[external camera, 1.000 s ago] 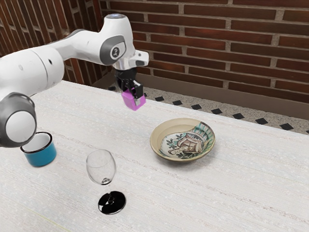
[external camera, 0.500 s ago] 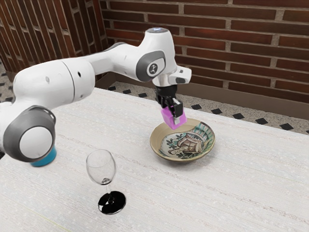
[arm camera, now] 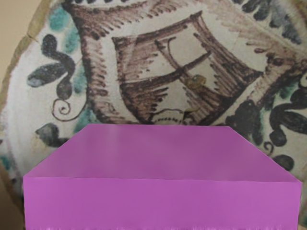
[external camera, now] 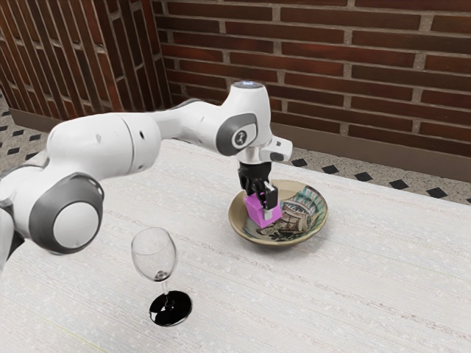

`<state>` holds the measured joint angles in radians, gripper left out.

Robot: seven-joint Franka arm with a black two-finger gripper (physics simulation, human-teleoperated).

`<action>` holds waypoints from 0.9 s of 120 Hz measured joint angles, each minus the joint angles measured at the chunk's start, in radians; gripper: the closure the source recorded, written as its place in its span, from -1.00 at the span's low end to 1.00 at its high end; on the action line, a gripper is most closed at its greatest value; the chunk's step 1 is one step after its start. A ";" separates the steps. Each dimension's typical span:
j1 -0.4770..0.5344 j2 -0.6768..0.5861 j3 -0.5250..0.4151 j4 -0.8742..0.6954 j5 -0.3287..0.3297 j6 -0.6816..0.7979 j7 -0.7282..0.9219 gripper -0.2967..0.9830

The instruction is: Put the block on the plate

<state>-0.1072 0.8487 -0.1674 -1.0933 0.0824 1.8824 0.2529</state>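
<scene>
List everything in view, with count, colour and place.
Block: one, pink-purple, held over or in the plate; contact with it unclear.
Plate: one, tan with a painted pattern, on the table.
Glass: one, clear with a black base, upright on the table, toward the exterior view's left from the plate.
Table: one, whitish, under plate and glass.
Wall: red-brown brick, background.
Floor: pale with dark diamonds, beyond the table.
Arm: one, white and grey.
Gripper: one, black, shut on the block.

I count one block (external camera: 258,212), one plate (external camera: 239,211), one wine glass (external camera: 154,254) and one table (external camera: 368,287).
</scene>
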 joint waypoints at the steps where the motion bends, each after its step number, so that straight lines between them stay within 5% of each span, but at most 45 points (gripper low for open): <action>1: 0.000 0.001 0.000 0.000 0.000 0.000 0.000 -0.05; 48: 0.000 -0.020 -0.002 -0.007 -0.006 0.018 0.015 -0.43; 108: -0.005 -0.447 -0.003 -0.204 -0.019 -0.143 -0.067 -0.53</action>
<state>-0.1120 0.4013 -0.1708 -1.2971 0.0635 1.7398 0.1860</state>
